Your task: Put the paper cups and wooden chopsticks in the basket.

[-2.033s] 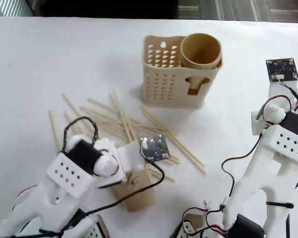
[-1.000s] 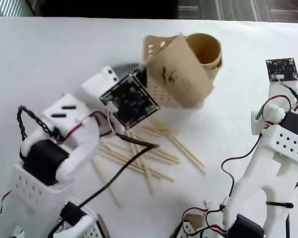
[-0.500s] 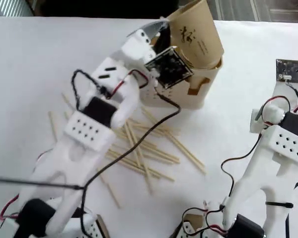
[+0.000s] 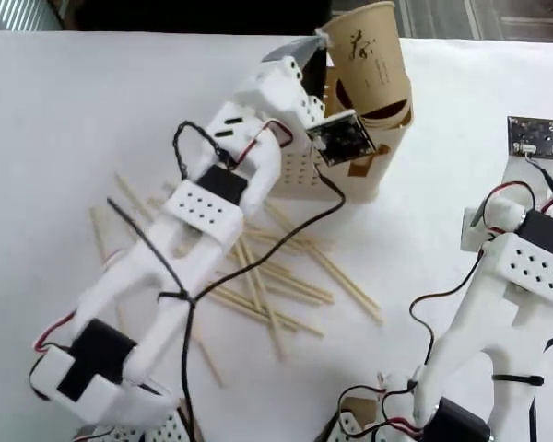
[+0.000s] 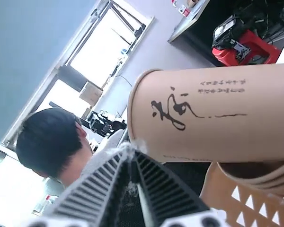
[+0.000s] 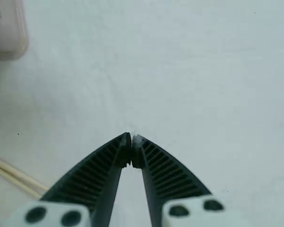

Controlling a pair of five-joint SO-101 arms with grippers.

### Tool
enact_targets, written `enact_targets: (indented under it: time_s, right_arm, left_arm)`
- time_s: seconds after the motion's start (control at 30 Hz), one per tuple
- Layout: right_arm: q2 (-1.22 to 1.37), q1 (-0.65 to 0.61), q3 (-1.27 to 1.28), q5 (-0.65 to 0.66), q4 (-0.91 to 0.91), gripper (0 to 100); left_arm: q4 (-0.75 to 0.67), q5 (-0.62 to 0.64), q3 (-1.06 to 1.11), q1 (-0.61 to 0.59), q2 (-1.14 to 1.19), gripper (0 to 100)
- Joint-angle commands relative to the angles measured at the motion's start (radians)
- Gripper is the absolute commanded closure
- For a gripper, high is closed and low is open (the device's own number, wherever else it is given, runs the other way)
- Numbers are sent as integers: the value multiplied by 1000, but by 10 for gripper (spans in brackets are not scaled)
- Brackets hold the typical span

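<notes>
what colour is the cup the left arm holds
The paper cup is tan brown with dark brush lettering, clearest in the left wrist view.

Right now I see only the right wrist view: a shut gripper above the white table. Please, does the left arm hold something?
Observer: Yes. The left gripper is shut on the rim of a paper cup, which is tilted above the basket.
Operator: Are other cups inside the basket already?
Observer: A stack of cups stands in its right compartment, just under the held cup.
Operator: And the chopsticks?
Observer: The chopsticks lie scattered on the table, between the basket and the arms' bases.
</notes>
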Motion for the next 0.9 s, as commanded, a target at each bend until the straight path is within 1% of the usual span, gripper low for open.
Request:
enact_targets:
  time_s: [0.0,0.23,0.4,0.5,0.63,0.8,0.87]
  right_arm:
    - [-35,-10,-5,-8,-15,981]
    - [-35,-10,-5,-8,-15,981]
    - [-35,-10,-5,-8,-15,981]
    - [-35,-10,-5,-8,-15,981]
    - [-36,-12,-40,-9,-13,981]
    - [-64,-87,-133,-9,-8,981]
    - [-88,-139,-170,-9,-7,981]
  left_arm:
    - [-74,-64,-9,-8,12,980]
    - [-69,-84,14,8,-41,980]
    - [-69,-87,146,77,-166,980]
    - [-69,-87,239,119,-271,980]
    - [-69,-87,341,131,-440,980]
    - [-61,-75,528,110,-682,980]
    - [-15,-43,626,107,-794,980]
